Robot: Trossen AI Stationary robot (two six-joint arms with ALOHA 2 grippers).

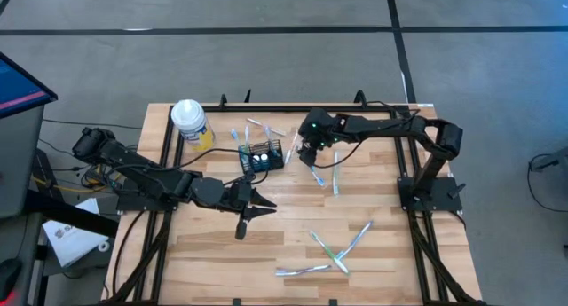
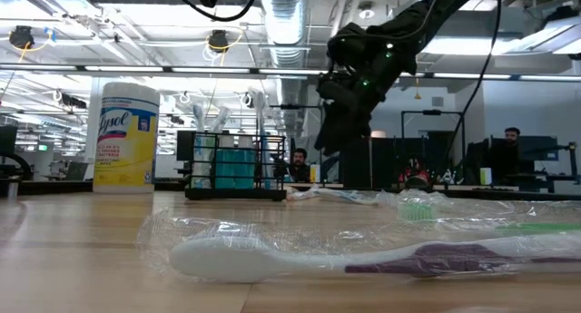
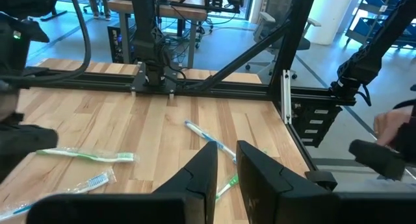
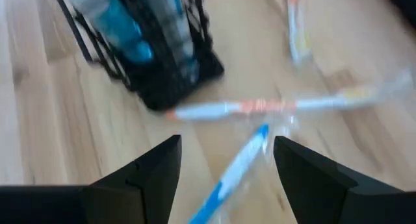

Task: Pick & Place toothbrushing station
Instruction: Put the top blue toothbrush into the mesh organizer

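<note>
The toothbrushing station, a small black wire-mesh caddy [image 1: 262,155] holding blue items, stands on its base on the wooden table, also in the low view [image 2: 236,166] and the right wrist view [image 4: 153,52]. My right gripper [image 1: 307,157] hangs just to the caddy's right, slanting down, open, above two wrapped toothbrushes, a blue one [image 4: 237,165] and a white-and-orange one [image 4: 260,108]; nothing lies between its fingers [image 4: 227,162]. My left gripper [image 1: 259,206] waits nearer the table's front, its fingers a narrow gap apart [image 3: 226,160] with nothing between them.
A yellow canister with a white lid [image 1: 191,124] stands at the back left. Wrapped toothbrushes lie behind the caddy [image 1: 257,126], to its right [image 1: 336,177] and near the front edge [image 1: 328,248]; one lies close to the low camera [image 2: 363,255]. Black frame rails edge the table.
</note>
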